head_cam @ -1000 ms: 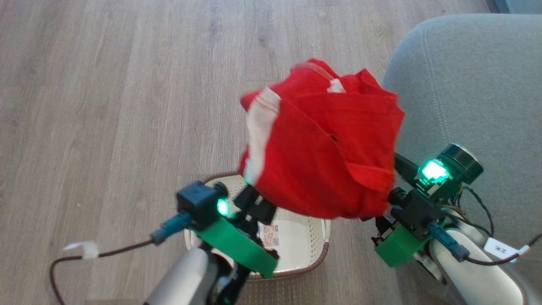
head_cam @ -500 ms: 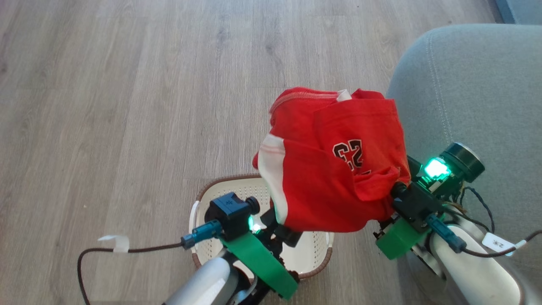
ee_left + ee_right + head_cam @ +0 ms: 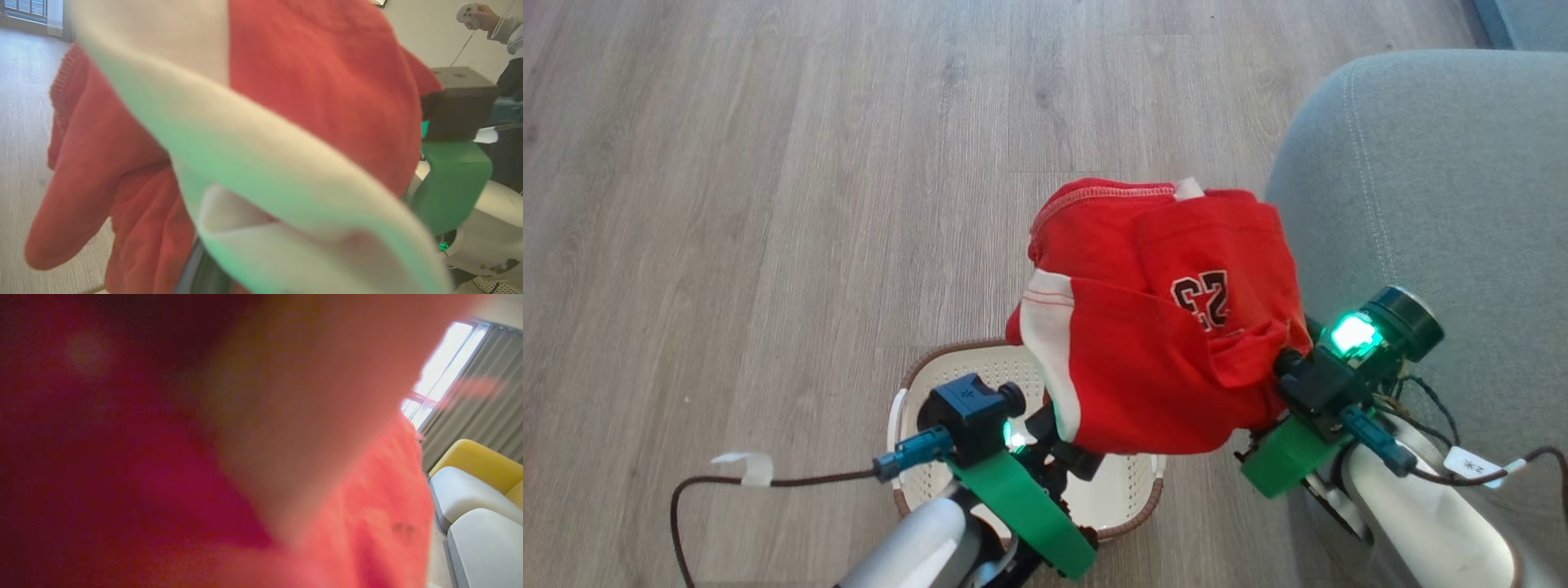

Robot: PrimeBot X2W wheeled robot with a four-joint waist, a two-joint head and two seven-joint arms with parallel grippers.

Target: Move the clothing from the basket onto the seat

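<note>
So the red clothing (image 3: 1152,343) is bunched up in the air between the left gripper (image 3: 1068,447) and the right gripper (image 3: 1278,371), hanging over the far part of the basket (image 3: 968,363) and right beside the edge of the grey seat (image 3: 1437,188), not on it. Both sets of fingers are buried in the fabric, so can't tell whether either one is clamped or open

Red clothing (image 3: 1143,384), white stripe, dark "23", cream perforated basket (image 3: 980,359), grey stitched seat (image 3: 1437,180)

Soft even daylight, head view sharp, wrist views blurred by close clothing (image 3: 327,81), window (image 3: 439,371) glare
</note>
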